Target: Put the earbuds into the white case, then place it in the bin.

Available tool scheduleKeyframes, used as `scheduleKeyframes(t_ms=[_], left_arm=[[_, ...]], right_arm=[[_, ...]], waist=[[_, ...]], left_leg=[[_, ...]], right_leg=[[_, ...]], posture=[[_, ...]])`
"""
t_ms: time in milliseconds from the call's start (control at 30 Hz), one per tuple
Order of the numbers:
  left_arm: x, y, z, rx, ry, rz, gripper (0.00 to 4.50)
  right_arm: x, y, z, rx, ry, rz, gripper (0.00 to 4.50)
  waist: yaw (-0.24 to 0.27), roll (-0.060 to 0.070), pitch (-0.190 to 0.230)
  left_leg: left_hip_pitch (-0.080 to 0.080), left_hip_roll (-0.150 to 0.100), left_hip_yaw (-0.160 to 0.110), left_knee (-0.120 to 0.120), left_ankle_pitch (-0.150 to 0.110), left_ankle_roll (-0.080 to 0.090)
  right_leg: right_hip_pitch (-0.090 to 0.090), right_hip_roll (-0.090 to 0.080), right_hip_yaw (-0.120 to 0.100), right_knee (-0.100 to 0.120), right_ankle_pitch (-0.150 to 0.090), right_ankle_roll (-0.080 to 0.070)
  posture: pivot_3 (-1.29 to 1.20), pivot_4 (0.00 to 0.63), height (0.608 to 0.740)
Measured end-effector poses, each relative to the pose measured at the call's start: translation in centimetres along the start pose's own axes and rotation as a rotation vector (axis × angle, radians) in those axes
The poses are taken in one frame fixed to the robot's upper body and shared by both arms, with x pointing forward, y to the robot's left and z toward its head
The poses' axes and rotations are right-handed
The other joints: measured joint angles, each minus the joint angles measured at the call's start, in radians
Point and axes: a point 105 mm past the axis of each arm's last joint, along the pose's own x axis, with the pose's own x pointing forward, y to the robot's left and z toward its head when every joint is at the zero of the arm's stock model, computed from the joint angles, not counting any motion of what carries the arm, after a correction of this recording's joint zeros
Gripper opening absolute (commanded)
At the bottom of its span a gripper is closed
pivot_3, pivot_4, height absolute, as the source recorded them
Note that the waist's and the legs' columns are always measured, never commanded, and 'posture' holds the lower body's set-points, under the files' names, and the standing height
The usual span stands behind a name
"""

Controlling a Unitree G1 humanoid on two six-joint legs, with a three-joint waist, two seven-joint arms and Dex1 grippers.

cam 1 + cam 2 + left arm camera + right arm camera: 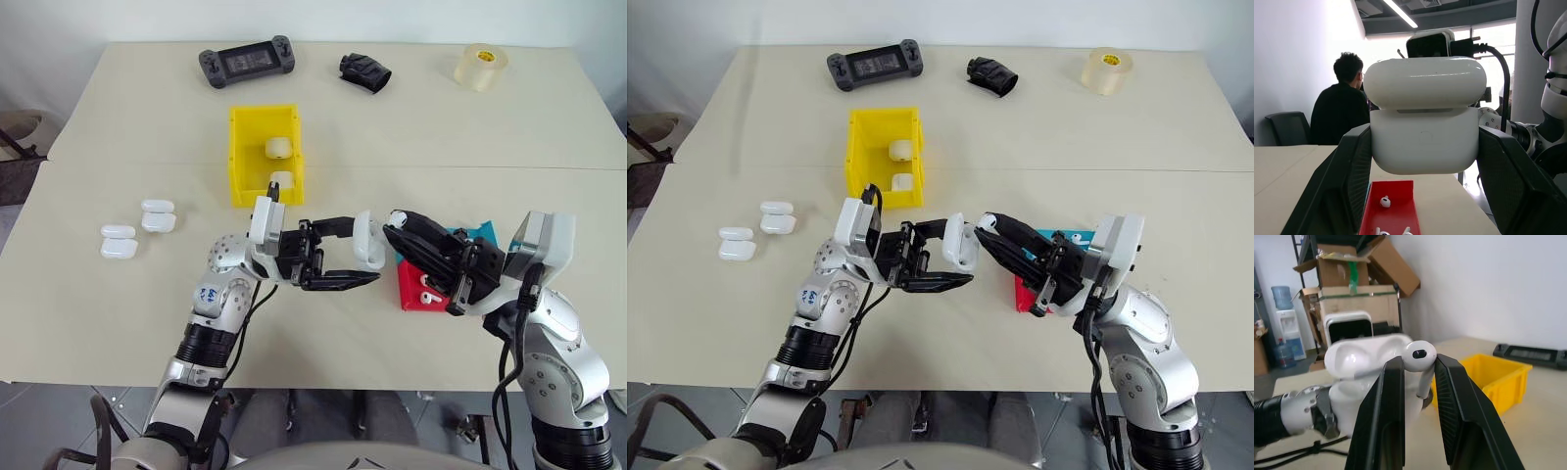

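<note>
Above the table's near middle, my left gripper (364, 251) is shut on the white case (370, 240), lid hinged open. In the left wrist view the white case (1425, 127) sits between both fingers. My right gripper (396, 225) is shut on one earbud (1419, 355), held by its head right beside the open white case (1369, 352). More earbuds (427, 285) lie in a small red tray (412, 297) under the right gripper. The yellow bin (241, 166) stands farther back, with two white cases (279, 148) inside.
Two spare white cases (158, 215) (118, 241) lie at the left. A blue tray (480, 233) sits behind the red one. A game controller (246, 64), a black object (364, 71) and a tape roll (481, 67) line the far edge. A seated person (1339, 110) is beyond the table.
</note>
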Motion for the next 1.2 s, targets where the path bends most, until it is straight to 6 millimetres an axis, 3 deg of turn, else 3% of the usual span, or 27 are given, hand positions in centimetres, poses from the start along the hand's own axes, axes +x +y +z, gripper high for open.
scheduleKeyframes(t_ms=[533,1200], left_arm=[[-0.1,-0.3,0.3,-0.022,-0.003,-0.012,2.78],[-0.7,0.0,0.7,-0.073,-0.02,0.017,2.78]], right_arm=[[1.6,-1.1,2.1,-0.014,-0.081,0.022,0.49],[2.4,0.4,1.4,0.082,-0.074,0.093,0.49]], waist=[[0.0,0.0,0.0],[0.0,0.0,0.0]], left_leg=[[0.0,0.002,-0.001,0.0,0.0,0.0],[0.0,0.002,0.0,0.0,0.0,0.0]], right_leg=[[0.0,0.0,0.0,0.0,0.0,0.0],[0.0,0.0,0.0,0.0,0.0,0.0]], posture=[[0.0,0.15,0.74],[0.0,0.15,0.74]])
